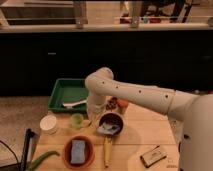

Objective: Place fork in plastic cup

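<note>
The plastic cup, a small translucent light-green tumbler, stands upright on the wooden table just in front of the green tray. My gripper hangs at the end of the white arm, low over the table between the cup and a dark round bowl, close to the cup's right side. I cannot make out the fork; the arm's lower end hides the spot by the cup. A pale grey thing lies in the dark bowl; I cannot tell what it is.
A long white utensil lies in the tray. A white round container stands left of the cup. An orange bowl with a sponge, a yellow-handled utensil, a green pod and a small box lie in front.
</note>
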### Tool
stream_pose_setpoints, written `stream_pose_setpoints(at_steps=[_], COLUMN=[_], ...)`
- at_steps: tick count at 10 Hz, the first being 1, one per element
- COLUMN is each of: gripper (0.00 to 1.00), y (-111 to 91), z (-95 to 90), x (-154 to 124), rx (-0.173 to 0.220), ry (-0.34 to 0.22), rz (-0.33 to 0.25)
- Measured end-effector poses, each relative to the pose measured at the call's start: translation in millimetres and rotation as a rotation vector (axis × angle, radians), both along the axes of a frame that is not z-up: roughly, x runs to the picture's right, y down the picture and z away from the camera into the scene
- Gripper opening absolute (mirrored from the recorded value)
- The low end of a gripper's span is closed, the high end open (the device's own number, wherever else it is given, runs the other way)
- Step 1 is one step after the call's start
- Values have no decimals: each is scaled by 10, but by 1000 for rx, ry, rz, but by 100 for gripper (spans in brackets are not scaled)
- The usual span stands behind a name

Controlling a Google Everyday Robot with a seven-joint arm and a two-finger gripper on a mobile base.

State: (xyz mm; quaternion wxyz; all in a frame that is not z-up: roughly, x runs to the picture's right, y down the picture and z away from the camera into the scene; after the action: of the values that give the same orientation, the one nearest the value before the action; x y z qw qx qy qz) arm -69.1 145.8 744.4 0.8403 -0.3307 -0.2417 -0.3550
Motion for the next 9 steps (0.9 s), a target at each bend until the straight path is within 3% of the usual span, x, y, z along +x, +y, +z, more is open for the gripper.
stream_pose_setpoints(at_steps=[9], gripper=[0], y=[-126], z=[39], x=[-776], rx=[2], ry=[-123], rz=[-118])
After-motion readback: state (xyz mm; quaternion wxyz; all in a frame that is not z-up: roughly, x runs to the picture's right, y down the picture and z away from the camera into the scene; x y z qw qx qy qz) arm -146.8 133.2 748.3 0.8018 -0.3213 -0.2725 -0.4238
